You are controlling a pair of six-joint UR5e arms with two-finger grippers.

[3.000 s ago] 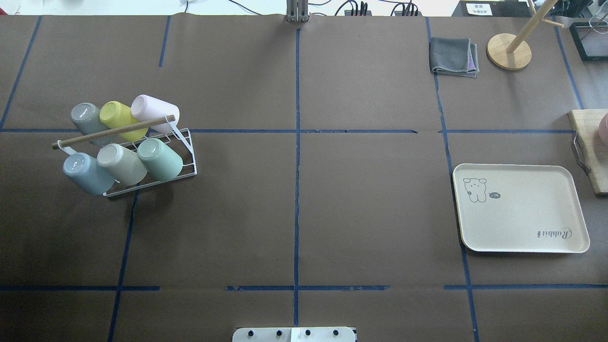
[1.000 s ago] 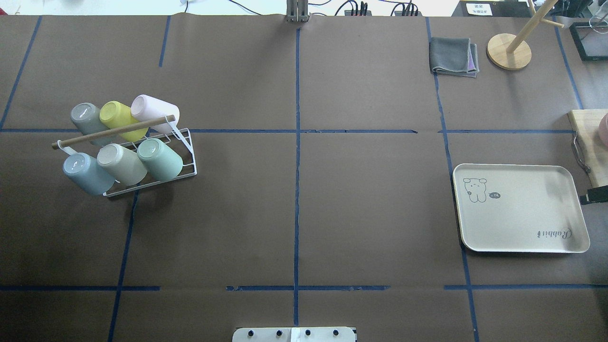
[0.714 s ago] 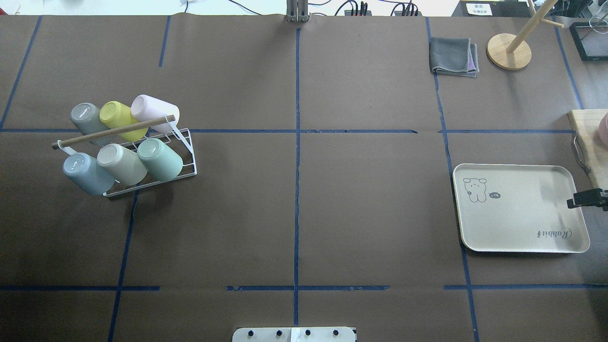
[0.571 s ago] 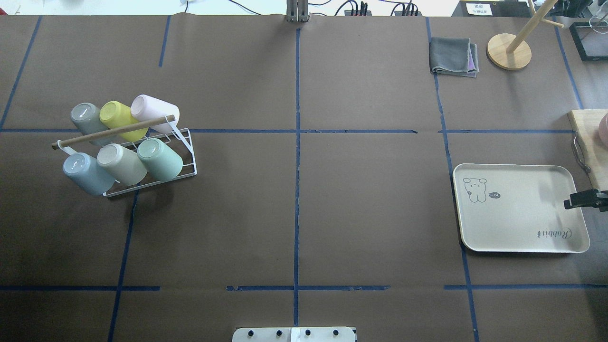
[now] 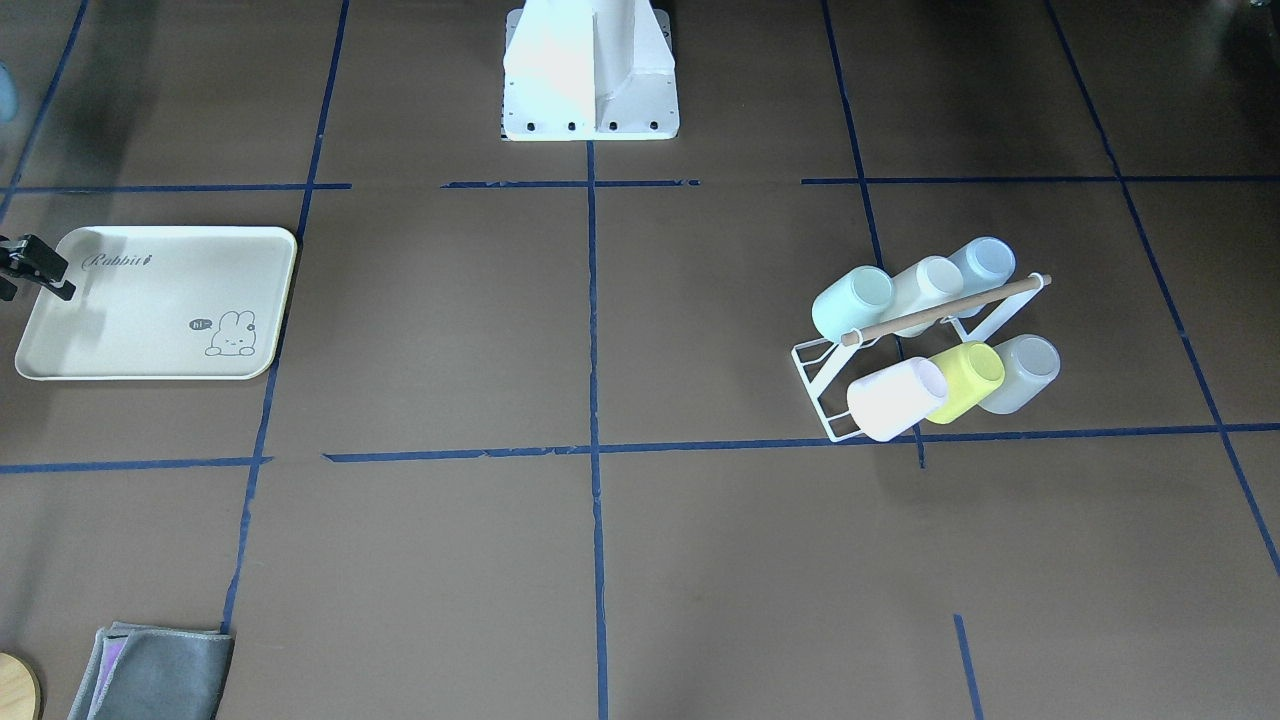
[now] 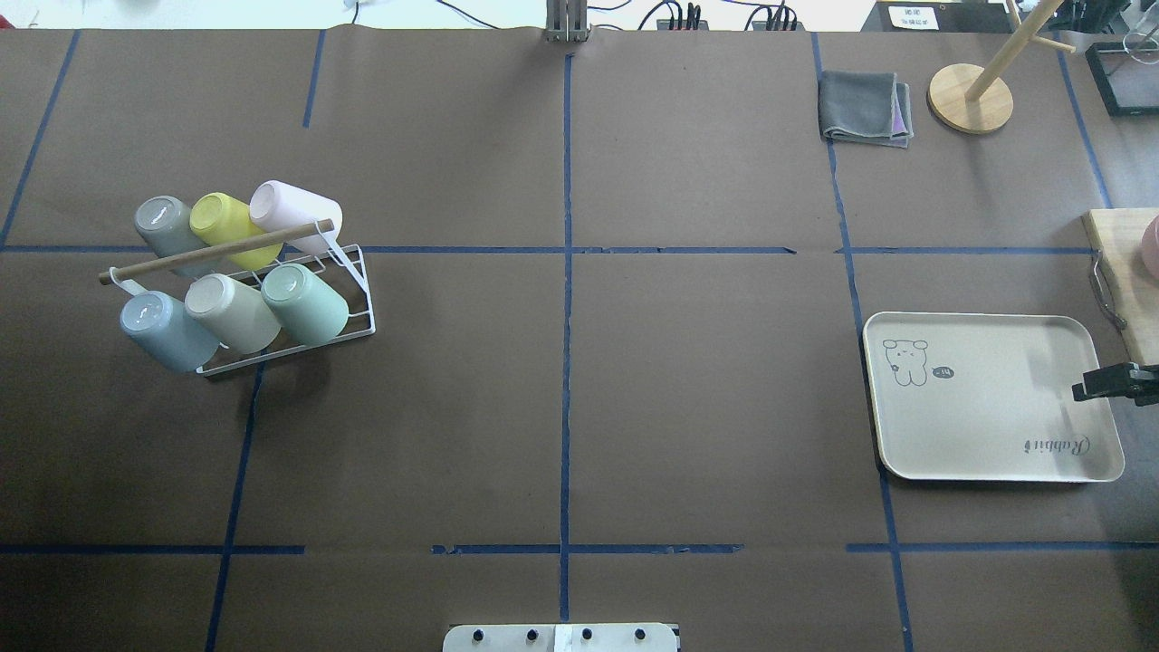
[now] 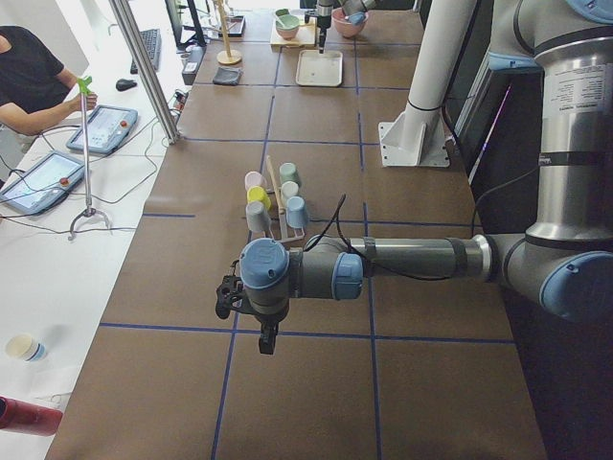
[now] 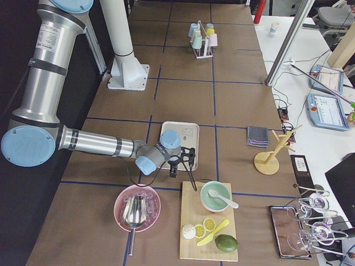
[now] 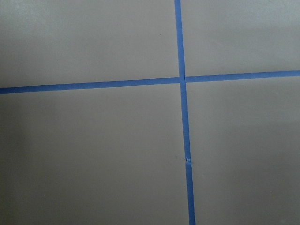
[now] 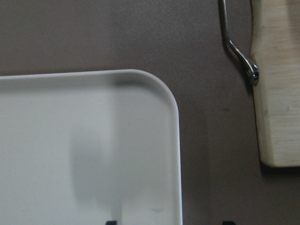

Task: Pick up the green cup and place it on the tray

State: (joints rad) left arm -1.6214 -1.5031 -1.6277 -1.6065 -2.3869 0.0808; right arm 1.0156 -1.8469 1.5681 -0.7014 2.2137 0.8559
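The green cup (image 6: 305, 303) lies tilted on a white wire rack (image 6: 358, 299) at the table's left, at the right end of the rack's near row; it also shows in the front view (image 5: 852, 302). The tray (image 6: 987, 426) sits at the table's right, with nothing on it. My right gripper (image 6: 1097, 387) hovers over the tray's right rim, far from the cup. In the right wrist view its fingertips (image 10: 110, 222) stand wide apart and hold nothing, above the tray's corner (image 10: 154, 89). My left gripper (image 7: 265, 340) shows only in the left side view, and it is open and empty.
Several other pastel cups share the rack under a wooden handle (image 6: 217, 252). A wooden board (image 6: 1123, 263) with a metal handle lies just right of the tray. A grey cloth (image 6: 865, 109) and a wooden stand (image 6: 971, 98) sit at the far right.
My right gripper has come in from the right edge and moved left over the tray's right rim. The cups and tray have not moved.
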